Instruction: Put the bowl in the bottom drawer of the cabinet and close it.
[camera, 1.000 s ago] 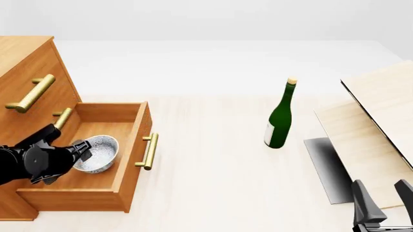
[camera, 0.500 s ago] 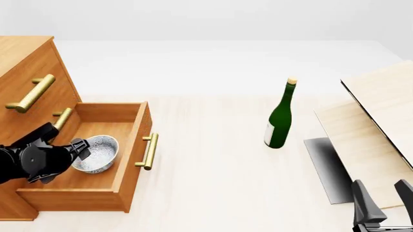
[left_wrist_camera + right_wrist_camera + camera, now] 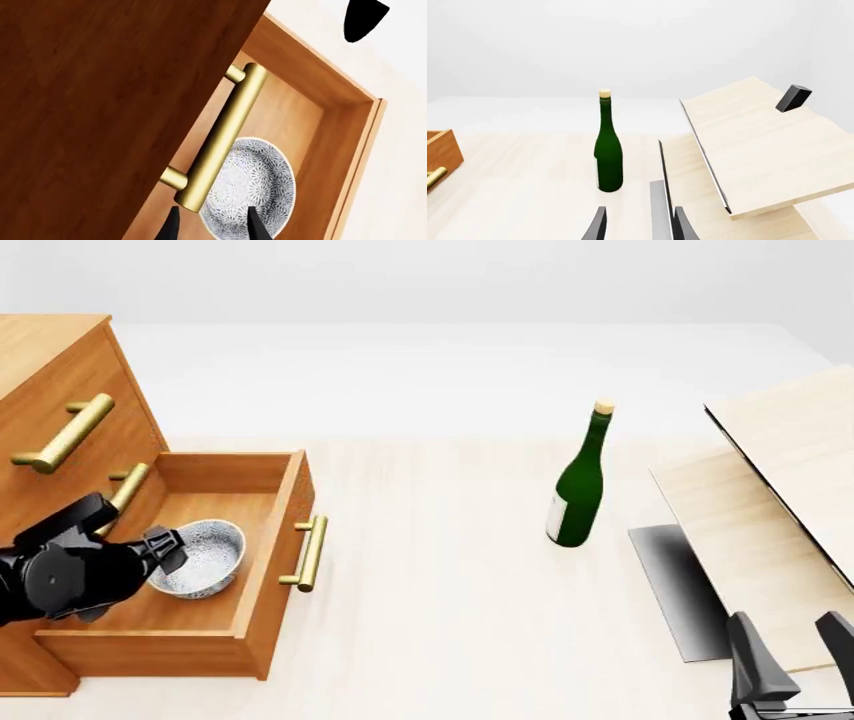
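Right gripper is idling at the near right counter edge, black fingers apart, gripping nothing. Left gripper is hovering over the open orange-brown bottom drawer, fingers apart beside the speckled white-grey round bowl, which is sitting inside the drawer of the tall wooden cabinet. Farther off, a green glass bottle is standing upright near pale wooden boards.
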Tool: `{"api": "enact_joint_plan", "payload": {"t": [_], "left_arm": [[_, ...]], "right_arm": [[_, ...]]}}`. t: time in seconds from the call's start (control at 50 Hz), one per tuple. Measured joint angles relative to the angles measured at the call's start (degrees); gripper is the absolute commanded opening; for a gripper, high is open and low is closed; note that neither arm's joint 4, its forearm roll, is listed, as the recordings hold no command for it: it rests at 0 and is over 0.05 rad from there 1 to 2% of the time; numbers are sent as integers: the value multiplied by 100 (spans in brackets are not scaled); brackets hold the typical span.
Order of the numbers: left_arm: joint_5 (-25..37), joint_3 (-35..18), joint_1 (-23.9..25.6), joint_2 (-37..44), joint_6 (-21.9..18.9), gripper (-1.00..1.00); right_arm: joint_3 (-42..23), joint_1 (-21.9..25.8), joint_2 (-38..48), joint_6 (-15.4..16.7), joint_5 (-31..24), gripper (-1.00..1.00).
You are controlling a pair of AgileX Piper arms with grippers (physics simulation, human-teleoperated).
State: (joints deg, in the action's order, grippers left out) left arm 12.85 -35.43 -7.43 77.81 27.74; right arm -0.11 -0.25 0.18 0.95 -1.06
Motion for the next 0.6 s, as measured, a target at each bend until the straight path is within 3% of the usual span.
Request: {"api": "enact_joint_plan", "payload": {"t": [0.6], "left_arm": [[1084,36,941,-1750,50,100]], "right_arm": [[0,0,0,0,0,100]]}}
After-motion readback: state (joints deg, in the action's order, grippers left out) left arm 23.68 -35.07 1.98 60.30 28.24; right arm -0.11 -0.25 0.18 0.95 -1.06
